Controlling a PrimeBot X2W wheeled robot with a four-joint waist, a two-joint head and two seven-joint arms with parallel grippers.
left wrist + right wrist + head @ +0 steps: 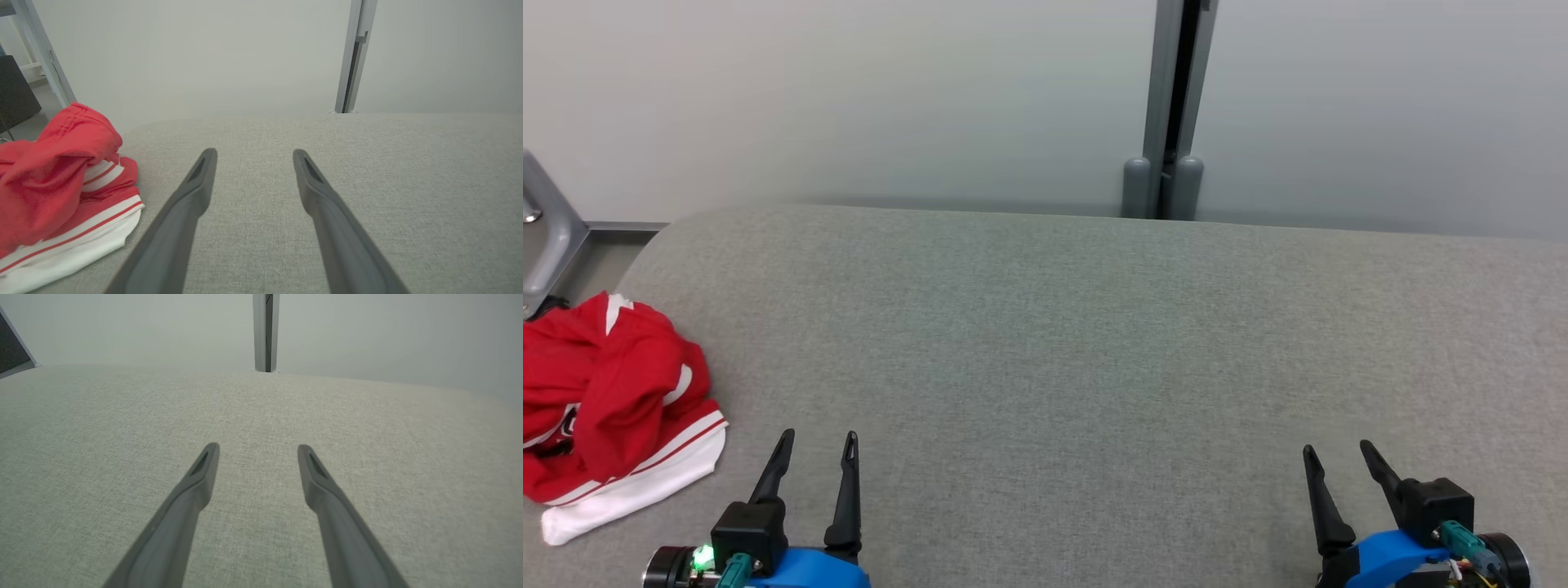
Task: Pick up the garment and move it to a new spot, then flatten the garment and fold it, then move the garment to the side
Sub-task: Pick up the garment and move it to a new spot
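Near edge: left claw point(819, 434) and right claw point(1335, 447) both low over the bench point(1054, 327), fingers spread, nothing between them.

Garment point(613, 392): red with white bands, crumpled in a heap at the near left corner of the bench, just left of the left claw and not touching it. Well apart from the right claw. I cannot tell whether its left part hangs over the edge.

Risks, my judgement:
- A shallow pinch on the top fold could lift one layer only; the rest drags or slips out.
- A sideways nudge could push the heap off the left edge.
- A grab mid-heap gives a tangled bundle, hard to flatten.

Further off: grey metal frame point(547, 237) beyond the garment, which a wide left reach might strike. Far wall with post point(1172, 106).
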